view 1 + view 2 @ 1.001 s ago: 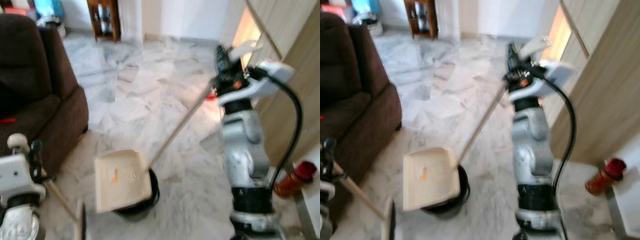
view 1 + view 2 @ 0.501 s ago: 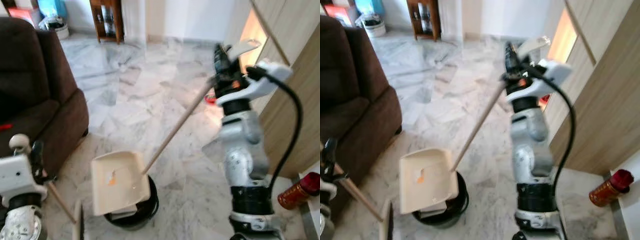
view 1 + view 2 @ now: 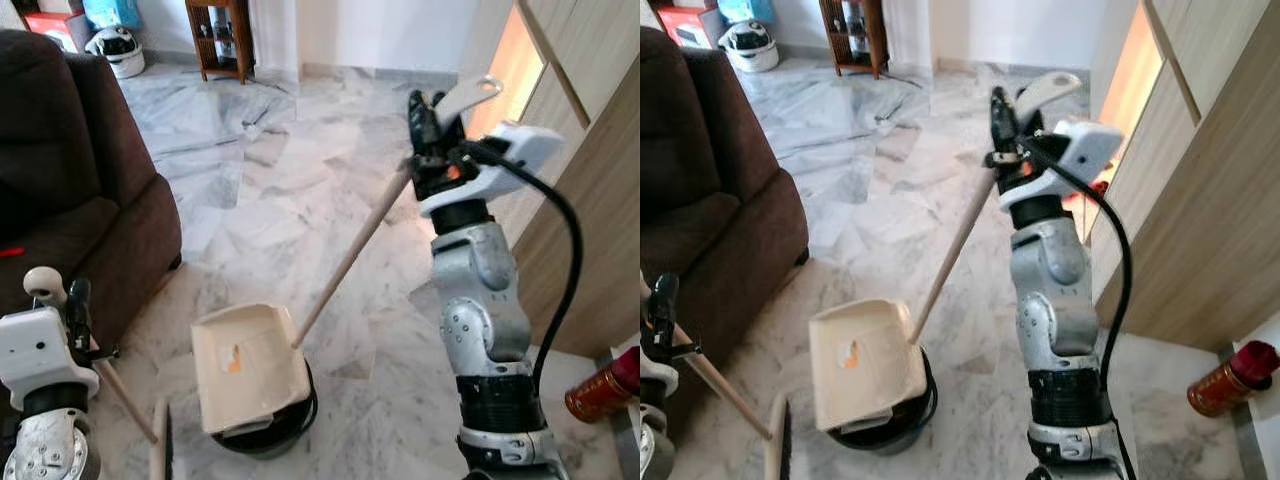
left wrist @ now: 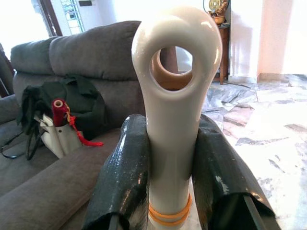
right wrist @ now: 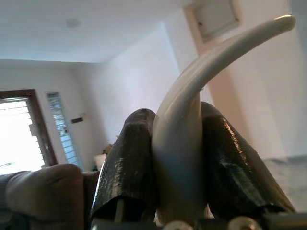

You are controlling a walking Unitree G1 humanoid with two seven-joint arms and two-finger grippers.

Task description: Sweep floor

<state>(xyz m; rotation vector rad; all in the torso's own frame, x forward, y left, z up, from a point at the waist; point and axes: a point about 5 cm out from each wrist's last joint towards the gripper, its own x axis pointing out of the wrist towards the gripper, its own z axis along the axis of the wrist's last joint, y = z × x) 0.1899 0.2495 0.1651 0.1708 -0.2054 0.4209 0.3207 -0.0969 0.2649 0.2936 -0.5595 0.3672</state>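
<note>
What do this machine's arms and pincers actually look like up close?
The right arm is built of rounded silver segments joined by black bands, with a white housing near the wrist and a thick black cable looping down beside it. The left arm has a white box-like wrist over a silver joint. Each pincer has two long, glossy black fingers, slightly scuffed.

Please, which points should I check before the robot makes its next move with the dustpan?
1. Right pincer shut on the dustpan handle: ok.
2. Left pincer shut on the broom handle: ok.
3. Dustpan over the black bin: ok.
4. Dustpan emptied: not ok, an orange scrap lies in it.
5. Broom head resting on the floor: cannot tell, cut off at the picture's edge.
</note>
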